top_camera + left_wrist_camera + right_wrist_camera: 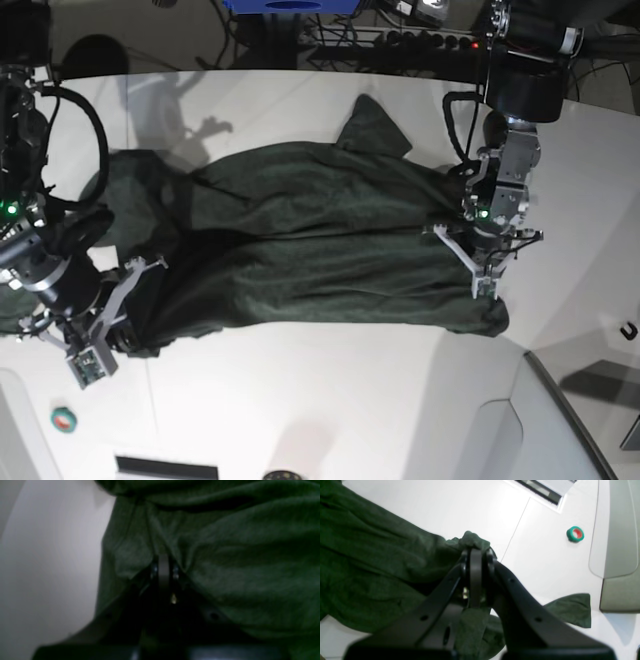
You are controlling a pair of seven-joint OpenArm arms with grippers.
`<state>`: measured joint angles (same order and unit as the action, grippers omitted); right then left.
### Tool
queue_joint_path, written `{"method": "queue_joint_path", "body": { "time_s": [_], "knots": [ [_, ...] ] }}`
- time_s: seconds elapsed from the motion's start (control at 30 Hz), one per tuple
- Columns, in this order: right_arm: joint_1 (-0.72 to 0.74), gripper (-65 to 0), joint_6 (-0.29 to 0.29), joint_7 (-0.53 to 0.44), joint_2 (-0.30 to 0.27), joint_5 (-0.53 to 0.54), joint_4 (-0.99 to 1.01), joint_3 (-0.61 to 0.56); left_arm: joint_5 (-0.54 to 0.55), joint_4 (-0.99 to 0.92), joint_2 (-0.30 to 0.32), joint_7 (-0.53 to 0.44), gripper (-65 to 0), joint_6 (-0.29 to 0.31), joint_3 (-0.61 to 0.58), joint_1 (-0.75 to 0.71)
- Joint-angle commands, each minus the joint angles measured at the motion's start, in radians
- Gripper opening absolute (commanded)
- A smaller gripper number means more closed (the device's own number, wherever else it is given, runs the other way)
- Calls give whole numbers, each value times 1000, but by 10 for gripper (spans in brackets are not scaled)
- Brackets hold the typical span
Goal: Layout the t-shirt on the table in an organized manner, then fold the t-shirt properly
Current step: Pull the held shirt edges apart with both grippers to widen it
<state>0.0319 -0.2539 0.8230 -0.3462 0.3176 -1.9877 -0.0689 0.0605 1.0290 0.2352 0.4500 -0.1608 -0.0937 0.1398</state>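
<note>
Right gripper (128,338) is pinching a bunched edge of the t-shirt (300,240). The shirt's stretched across the table (320,400) but wrinkly, so it's still laying out, no folds. Left gripper (487,288) is clamped on the other end.

I can read no text, label, brand, number or sign in any of my three views. The large plain dark green short-sleeved t-shirt (310,245) carries no print that I can make out, and the smooth white tabletop (330,400) it lies on is unmarked. The small green ring of tape with a red centre (575,534), near the t-shirt on the tabletop, shows no lettering at this sharpness.
</note>
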Motion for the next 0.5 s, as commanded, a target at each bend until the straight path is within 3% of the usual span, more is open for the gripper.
{"method": "queue_joint_path", "body": {
  "time_s": [0.0, 0.2, 0.37, 0.47],
  "knots": [
    [18, -648, 3, -31, -9, 5, -15, 13, 0, 32, 10, 14, -650, -7, 4, -32],
    [9, -648, 3, -32, -14, 5, -15, 14, 0, 192, 53, 16, -650, -10, 8, -234],
    [12, -648, 3, -32, -11, 5, -14, 14, 2, 379, 65, 30, -650, -10, 144, -305],
    [12, -648, 3, -32, -11, 5, -12, 14, 0, 486, 71, 102, -650, -9, 234, -296]
  ]
}}
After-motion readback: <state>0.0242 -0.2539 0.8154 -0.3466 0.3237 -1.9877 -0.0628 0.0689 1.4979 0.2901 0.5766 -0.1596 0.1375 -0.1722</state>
